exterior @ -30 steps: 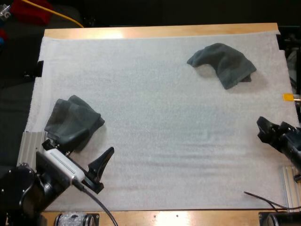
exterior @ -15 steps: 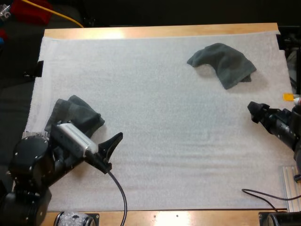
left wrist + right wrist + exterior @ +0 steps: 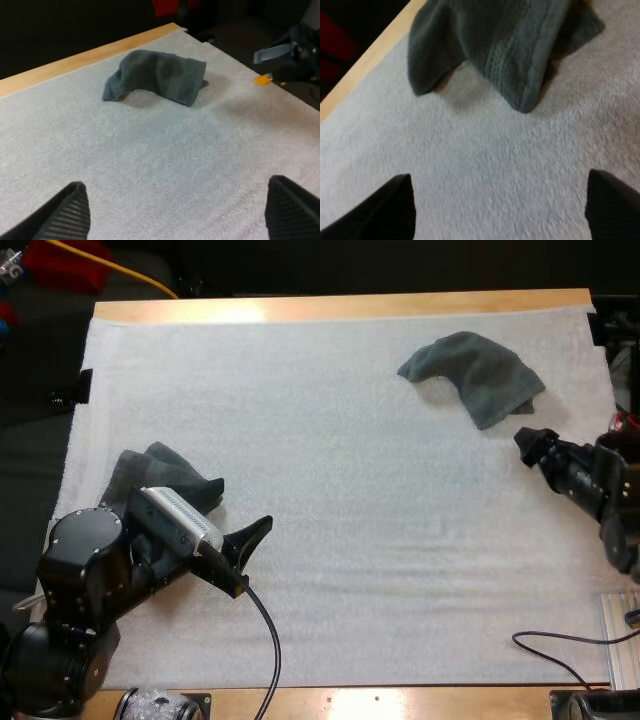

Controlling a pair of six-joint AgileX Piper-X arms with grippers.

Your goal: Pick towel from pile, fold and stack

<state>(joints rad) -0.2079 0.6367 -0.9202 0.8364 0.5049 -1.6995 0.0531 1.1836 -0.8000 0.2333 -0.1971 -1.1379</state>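
Observation:
A crumpled dark grey-green towel lies at the far right of the white mat; the left wrist view shows this towel far ahead, and the right wrist view shows the same towel close beyond its fingers. A second dark towel lies bunched at the mat's left edge, partly hidden by my left arm. My left gripper hovers open over bare mat just right of that towel; its fingertips stand wide apart. My right gripper is open, a little below the far towel, fingers apart and clear of it.
The wooden table edge runs along the far side. A dark cable trails from my left arm across the front of the mat. Another thin cable lies at the front right corner.
My left arm has swung up and to the right, still partly hiding the left towel. My right gripper has advanced up and left toward the far towel. Neither towel has moved.

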